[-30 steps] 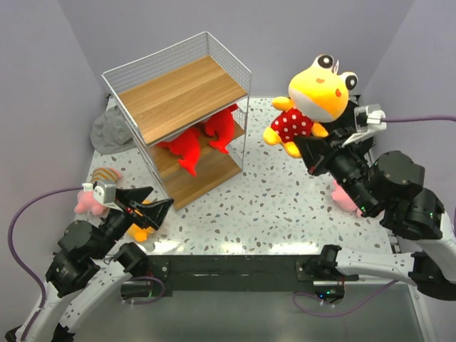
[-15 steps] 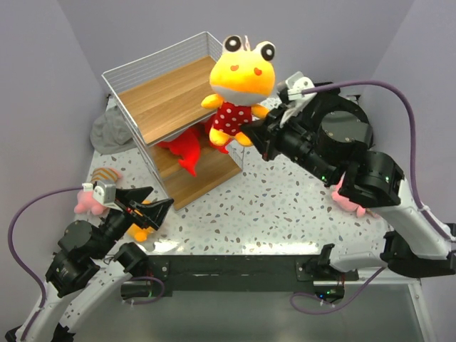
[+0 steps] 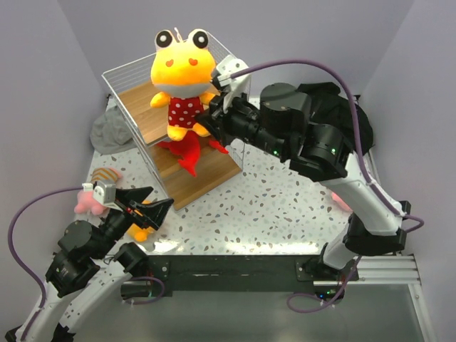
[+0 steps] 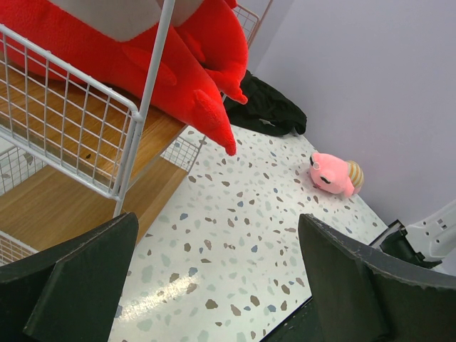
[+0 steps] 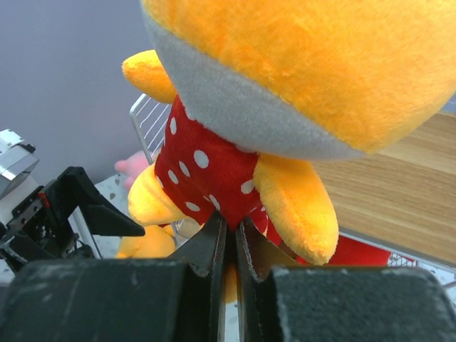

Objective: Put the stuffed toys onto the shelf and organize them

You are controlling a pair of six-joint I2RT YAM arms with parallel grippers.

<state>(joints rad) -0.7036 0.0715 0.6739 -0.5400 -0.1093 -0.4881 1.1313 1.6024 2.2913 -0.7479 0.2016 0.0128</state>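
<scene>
The right gripper [image 3: 208, 122] is pinching a yellow doll [image 3: 182, 75] above the shelf [image 3: 140, 107]'s top board. Two red sharks [image 3: 187, 151] are lying below. Near left, the left gripper [image 3: 153, 201] is gaping wide; the other yellow doll [image 3: 140, 231] and pink toys [image 3: 87, 203] are awaiting shelving.

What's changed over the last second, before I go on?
The right pincer, shut on the yellow doll, swung it left from over the right side of the table to above the top board of the shelf. Nothing was let go. The left pincer stayed open and parked; the red sharks stayed inside the shelf.
</scene>
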